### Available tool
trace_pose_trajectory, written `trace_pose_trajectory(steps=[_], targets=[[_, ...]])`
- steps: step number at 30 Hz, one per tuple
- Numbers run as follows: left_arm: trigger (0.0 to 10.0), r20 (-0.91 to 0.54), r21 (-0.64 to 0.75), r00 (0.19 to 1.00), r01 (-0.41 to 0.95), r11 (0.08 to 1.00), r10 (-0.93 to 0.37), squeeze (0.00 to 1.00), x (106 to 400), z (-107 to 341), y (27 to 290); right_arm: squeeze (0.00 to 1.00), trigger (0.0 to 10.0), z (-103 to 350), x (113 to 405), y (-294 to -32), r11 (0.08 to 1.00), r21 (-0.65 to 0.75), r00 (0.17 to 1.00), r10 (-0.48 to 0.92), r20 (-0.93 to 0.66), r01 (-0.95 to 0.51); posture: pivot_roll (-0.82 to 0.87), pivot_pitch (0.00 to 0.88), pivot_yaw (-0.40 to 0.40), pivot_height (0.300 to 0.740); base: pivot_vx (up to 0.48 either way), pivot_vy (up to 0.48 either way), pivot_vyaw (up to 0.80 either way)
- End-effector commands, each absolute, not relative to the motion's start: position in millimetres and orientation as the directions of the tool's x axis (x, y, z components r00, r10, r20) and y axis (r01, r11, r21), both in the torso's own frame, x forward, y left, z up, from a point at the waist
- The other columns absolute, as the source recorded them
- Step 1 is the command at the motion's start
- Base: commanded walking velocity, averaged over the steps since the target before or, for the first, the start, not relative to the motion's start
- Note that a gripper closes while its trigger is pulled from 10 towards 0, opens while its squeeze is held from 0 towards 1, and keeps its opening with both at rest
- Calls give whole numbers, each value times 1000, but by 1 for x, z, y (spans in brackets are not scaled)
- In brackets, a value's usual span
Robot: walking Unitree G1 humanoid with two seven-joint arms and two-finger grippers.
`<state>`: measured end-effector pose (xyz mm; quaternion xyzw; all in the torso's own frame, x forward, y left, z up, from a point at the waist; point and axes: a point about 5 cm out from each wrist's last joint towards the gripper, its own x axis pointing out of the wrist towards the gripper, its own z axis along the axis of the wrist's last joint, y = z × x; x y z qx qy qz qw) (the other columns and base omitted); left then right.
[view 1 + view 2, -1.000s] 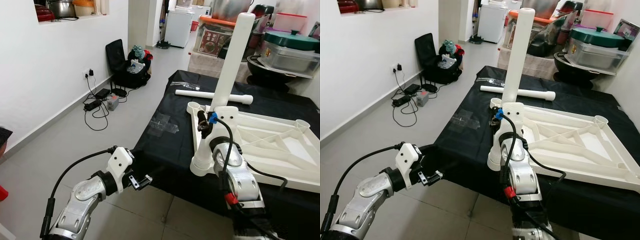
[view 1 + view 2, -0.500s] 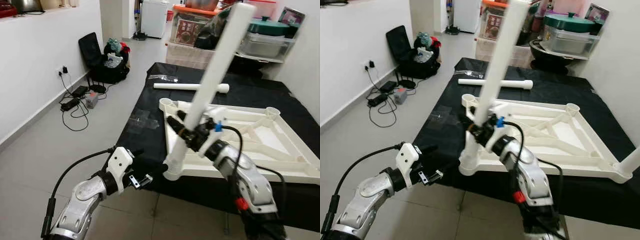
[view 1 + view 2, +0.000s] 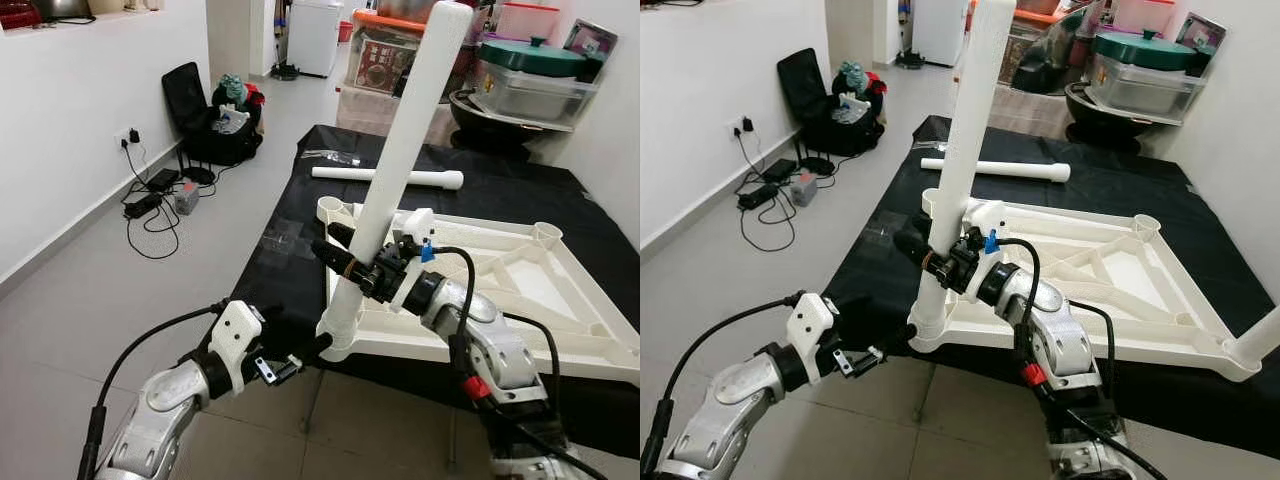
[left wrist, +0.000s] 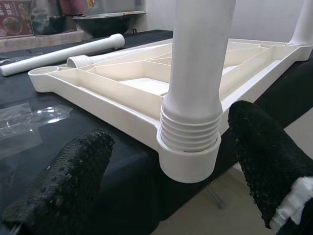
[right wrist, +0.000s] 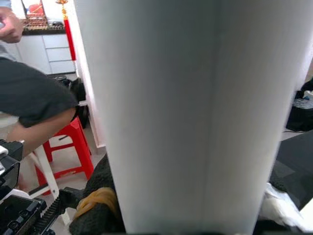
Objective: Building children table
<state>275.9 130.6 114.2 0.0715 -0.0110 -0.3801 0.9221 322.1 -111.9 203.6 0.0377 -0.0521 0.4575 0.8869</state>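
Observation:
A white table top (image 3: 560,300) lies upside down on a black-covered table (image 3: 290,290). A long white leg (image 3: 405,150) stands in its near left corner socket (image 4: 188,164), leaning a little to the right. My right gripper (image 3: 345,262) is shut on the leg's lower part, which spans the right wrist view (image 5: 171,112). My left gripper (image 3: 300,355) hangs open just in front of that socket, its black fingers (image 4: 68,181) on either side of the socket without touching it. A second leg (image 3: 1255,340) stands in the near right corner.
A loose white leg (image 3: 390,177) lies on the cloth beyond the table top, with clear plastic wrap (image 3: 285,235) to its left. An open black suitcase with things in it and cables (image 3: 150,205) sit by the left wall. A person (image 5: 29,98) and red stool (image 5: 73,147) are nearby.
The leg went from upright to a strong lean right, then partly back. My left gripper came closer to the corner socket. The camera also shifted.

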Motion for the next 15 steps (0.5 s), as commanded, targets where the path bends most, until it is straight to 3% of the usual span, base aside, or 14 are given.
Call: trace_pose_trajectory(steps=[1,15], targets=[[10000,-45,144,708,703,696,-705,0,275,114,130,0,10000,184,320,-103,522,98,528,846,66,-848,99,0,-153,740,0,0,0],[10000,-43,136,710,702,699,-703,0,273,115,129,0,10000,190,333,-100,410,120,422,900,110,-904,131,0,-169,740,0,0,0]])
